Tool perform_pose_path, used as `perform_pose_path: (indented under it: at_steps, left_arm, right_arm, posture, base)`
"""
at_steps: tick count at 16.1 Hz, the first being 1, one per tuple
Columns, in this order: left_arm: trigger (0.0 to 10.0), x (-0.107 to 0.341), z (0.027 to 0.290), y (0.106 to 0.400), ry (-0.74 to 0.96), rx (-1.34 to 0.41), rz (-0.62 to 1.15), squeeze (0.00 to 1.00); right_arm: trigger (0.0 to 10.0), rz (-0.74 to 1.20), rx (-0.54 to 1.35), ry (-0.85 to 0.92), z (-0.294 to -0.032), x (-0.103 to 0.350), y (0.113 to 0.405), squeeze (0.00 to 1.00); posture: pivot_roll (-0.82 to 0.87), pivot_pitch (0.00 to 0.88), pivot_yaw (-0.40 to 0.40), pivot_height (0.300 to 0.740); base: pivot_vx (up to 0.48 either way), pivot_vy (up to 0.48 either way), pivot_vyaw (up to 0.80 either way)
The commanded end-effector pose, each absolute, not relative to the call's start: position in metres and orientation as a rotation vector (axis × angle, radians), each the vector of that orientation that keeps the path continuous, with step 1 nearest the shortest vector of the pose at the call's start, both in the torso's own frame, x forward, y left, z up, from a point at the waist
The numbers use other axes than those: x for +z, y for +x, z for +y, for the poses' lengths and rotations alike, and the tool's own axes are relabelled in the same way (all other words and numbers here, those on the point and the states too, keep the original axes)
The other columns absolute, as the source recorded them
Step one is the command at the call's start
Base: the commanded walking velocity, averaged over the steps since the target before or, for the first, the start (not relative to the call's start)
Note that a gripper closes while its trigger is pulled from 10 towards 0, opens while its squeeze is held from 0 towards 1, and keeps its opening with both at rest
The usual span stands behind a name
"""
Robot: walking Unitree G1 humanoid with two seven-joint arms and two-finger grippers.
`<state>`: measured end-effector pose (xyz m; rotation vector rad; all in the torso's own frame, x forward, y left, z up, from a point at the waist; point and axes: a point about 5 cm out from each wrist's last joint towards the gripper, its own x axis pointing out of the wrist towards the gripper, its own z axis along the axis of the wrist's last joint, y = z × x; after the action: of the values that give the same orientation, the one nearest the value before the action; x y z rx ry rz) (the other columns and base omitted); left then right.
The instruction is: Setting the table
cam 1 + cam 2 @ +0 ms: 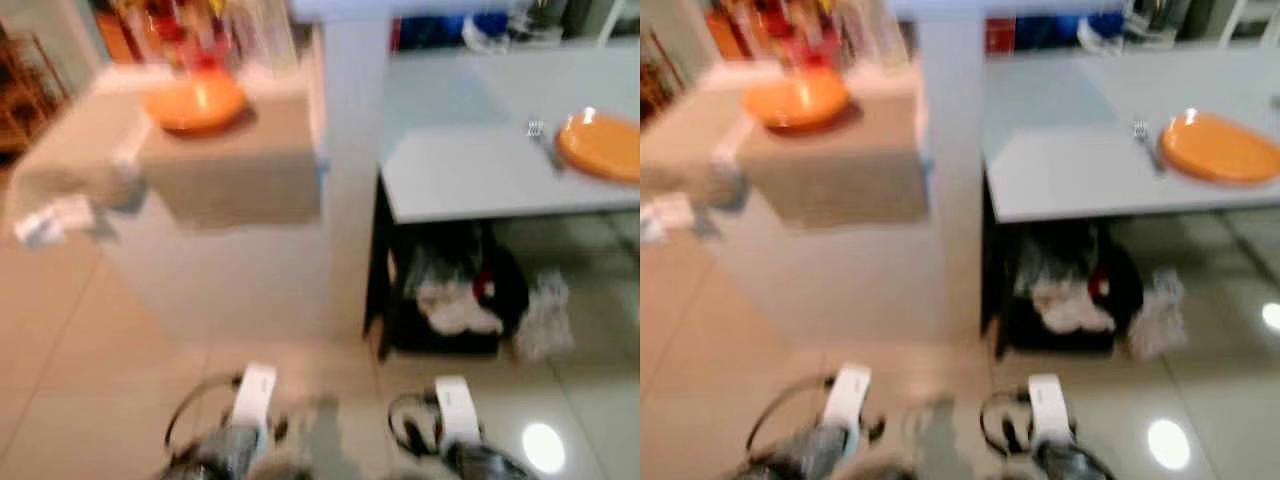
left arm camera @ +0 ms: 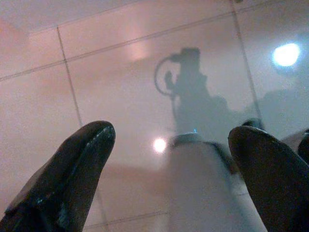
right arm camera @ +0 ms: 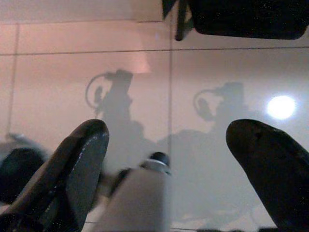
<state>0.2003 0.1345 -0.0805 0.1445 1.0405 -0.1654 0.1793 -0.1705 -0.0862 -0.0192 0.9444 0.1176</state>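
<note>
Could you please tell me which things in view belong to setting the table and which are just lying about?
For the job: round orange plate and metal fork on the grey table; orange bowl on the beige counter.

Lying about: black bag of clutter under the table; crumpled plastic beside it.

- The table (image 1: 1070,170) stands on the right, the counter (image 1: 830,170) on the left, a pillar (image 1: 950,150) between them.
- A plate (image 1: 1220,148) lies on the table, a fork (image 1: 1148,140) just beside it on its left.
- A bowl (image 1: 795,102) sits on the counter, bottles (image 1: 810,35) behind it.
- Bags (image 1: 1070,295) lie under the table, on the floor (image 1: 700,340).
</note>
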Motion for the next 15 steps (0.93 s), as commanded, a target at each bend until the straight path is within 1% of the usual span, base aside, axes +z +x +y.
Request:
perform_pose_path:
  at_steps: [1,3,15]
  left_arm:
    - [10.0,-0.0764,0.1413,0.2080,0.166,-0.159,1.018,0.00]
    - [10.0,-0.0763,0.1408,0.2081,0.167,-0.162,1.015,0.00]
    - [10.0,-0.0736,0.1370,0.2128,0.149,-0.169,0.997,0.00]
  right_arm:
    - [10.0,0.924,0.110,-0.012,-0.1672,-0.0840,0.1842,0.00]
    - [10.0,0.937,0.091,-0.036,-0.1699,-0.0846,0.1836,0.00]
    - [10.0,0.942,0.094,-0.067,-0.1712,-0.0855,0.1815,0.00]
  posture:
    - [-0.14,0.000,0.029,0.727]
    - [-0.14,0.000,0.030,0.727]
    - [-0.14,0.000,0.029,0.727]
  base:
    - [0.000,0.480,0.51]
    - [0.000,0.480,0.00]
    - [0.000,0.000,0.00]
